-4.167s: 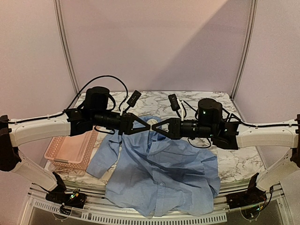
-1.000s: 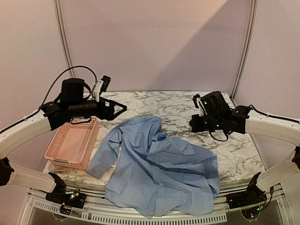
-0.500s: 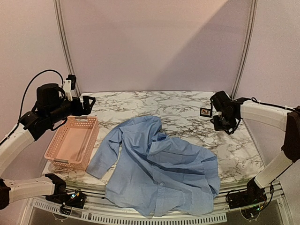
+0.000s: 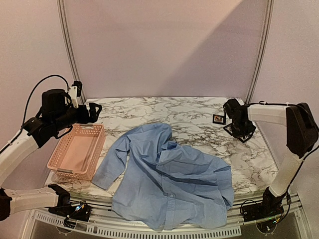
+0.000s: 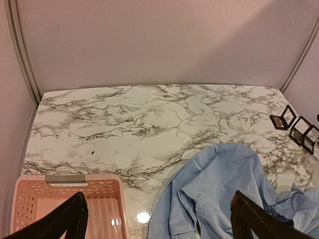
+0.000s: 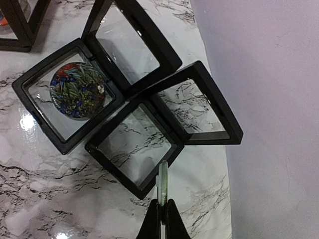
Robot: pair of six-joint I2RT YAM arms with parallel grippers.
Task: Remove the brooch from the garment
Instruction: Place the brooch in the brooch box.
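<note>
The garment, a light blue collared shirt, lies crumpled across the table's front middle; its collar end shows in the left wrist view. My right gripper is shut on the brooch, a thin pale disc seen edge-on. It hangs over the near corner of an empty open black display case. In the top view the right gripper is at the back right, far from the shirt. My left gripper is open and empty, above the basket's far end.
A pink plastic basket stands at the left edge, its rim below my left fingers. A second open case holds a colourful round brooch; another case lies beyond it. The side wall is close on the right.
Both arms have drawn apart from the shirt's collar. The left one swung to the back left over the basket, the right one to the back right over the cases.
</note>
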